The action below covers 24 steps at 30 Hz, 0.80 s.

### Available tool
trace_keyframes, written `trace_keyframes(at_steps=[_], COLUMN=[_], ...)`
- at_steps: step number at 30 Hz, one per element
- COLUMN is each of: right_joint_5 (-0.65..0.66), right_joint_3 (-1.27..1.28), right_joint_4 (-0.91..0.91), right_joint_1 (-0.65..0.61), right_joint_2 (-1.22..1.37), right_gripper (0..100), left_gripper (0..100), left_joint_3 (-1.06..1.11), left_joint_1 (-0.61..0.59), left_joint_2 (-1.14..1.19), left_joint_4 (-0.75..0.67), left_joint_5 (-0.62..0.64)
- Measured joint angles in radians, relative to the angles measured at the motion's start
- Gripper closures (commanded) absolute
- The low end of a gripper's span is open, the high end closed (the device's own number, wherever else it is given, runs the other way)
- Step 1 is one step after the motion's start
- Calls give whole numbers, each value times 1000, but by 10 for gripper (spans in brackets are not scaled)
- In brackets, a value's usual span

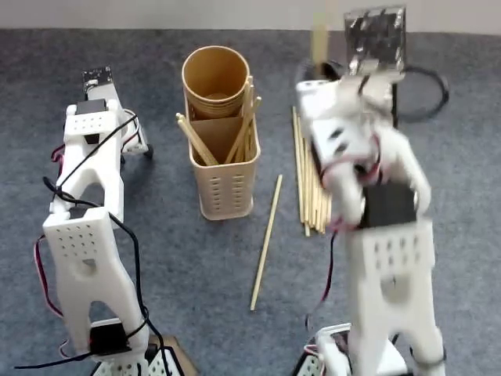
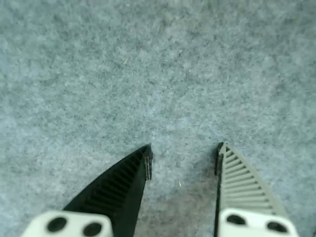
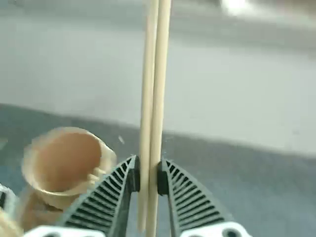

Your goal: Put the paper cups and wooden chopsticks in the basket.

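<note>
A beige basket [image 1: 223, 168] stands mid-table with stacked paper cups [image 1: 214, 78] in its far compartment and several wooden chopsticks [image 1: 239, 133] leaning in the near one. My right gripper [image 3: 148, 177] is shut on two chopsticks [image 3: 154, 98], held upright above the table; in the high view they stick up at the far right [image 1: 319, 39]. The cups [image 3: 66, 165] show beside them in the right wrist view. A single chopstick [image 1: 266, 241] lies loose on the carpet, and a bundle of chopsticks [image 1: 309, 184] lies by the right arm. My left gripper [image 2: 182, 158] hangs open over bare carpet.
Grey carpet [image 1: 196, 290] covers the table. A shiny metallic plate [image 1: 376, 35] and a black cable [image 1: 427, 94] are part of the raised right arm. The left arm [image 1: 90, 196] stands to the left of the basket.
</note>
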Motion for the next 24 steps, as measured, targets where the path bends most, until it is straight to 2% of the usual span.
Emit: trace_keyframes(at_steps=[5, 9, 14, 18, 24], right_joint_5=[-37, -101, -117, -110, -28], right_joint_3=[144, 285, 497, 605, 790], right_joint_4=[-255, -422, -614, -644, -644], right_joint_1=[-117, -160, -215, -250, -279], right_joint_2=[-69, -71, -71, -71, -71], right_gripper=[994, 994, 994, 994, 989], left_gripper=[783, 783, 783, 783, 783], left_joint_3=[0, 0, 0, 0, 0], left_joint_1=[6, 8, 8, 8, 8], left_joint_2=[0, 0, 0, 0, 0], left_joint_4=[0, 0, 0, 0, 0], left_joint_5=[0, 0, 0, 0, 0])
